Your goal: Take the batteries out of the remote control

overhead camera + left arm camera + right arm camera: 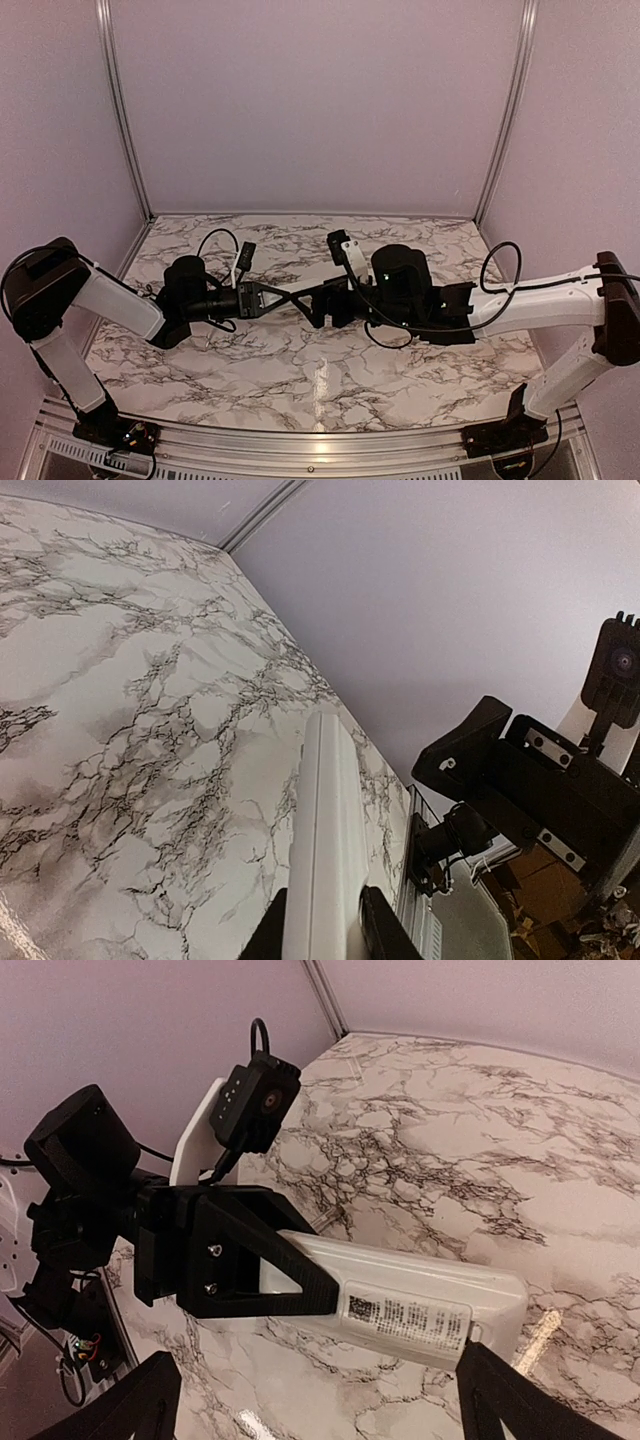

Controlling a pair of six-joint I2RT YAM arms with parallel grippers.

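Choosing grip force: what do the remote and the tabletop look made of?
The remote control looks like smooth white moulded plastic, faintly glossy, with a printed sticker on one face. The table shows a marble pattern with a glare streak; real stone or printed film, I cannot tell.

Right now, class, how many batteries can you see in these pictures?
0. No batteries show in any view; they may be hidden inside the remote control, held in the left fingers.
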